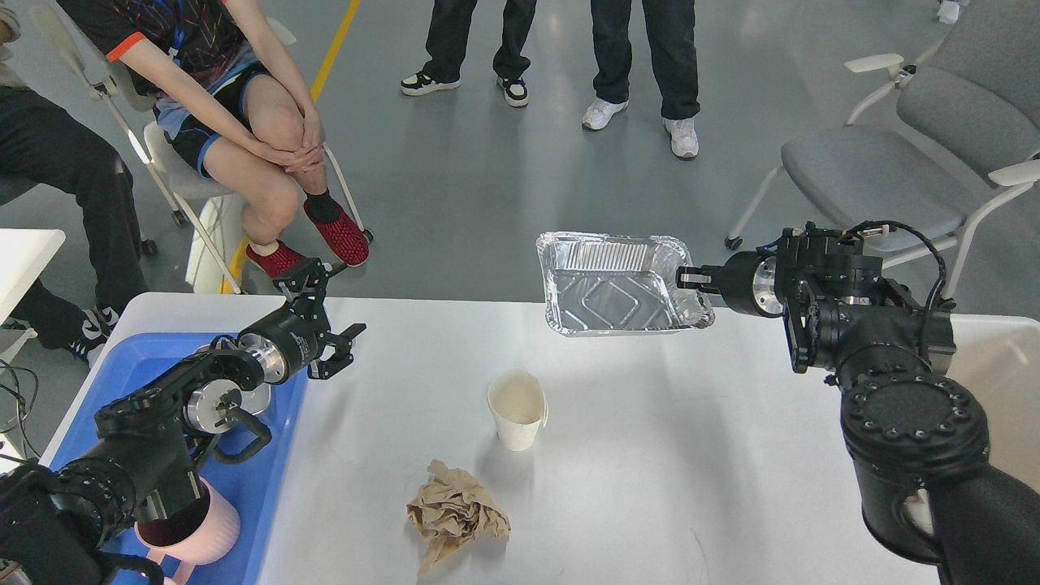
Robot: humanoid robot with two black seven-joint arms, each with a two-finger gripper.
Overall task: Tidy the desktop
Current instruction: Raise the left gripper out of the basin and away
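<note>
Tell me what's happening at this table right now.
The right gripper holds an empty foil tray by its rim, lifted above the far edge of the desktop. The left gripper is open and empty beside the blue tray. A paper cup and crumpled brown paper remain on the desktop.

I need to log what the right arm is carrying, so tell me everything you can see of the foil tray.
The foil tray is a shiny silver, rectangular aluminium container with rounded corners, a rolled rim, ribbed walls and an embossed diamond pattern on its floor. It looks empty and clean. It is held up near the far edge of the desktop, roughly level with its opening facing up. The right gripper pinches its right rim with jaws closed; nothing else touches it.
</note>
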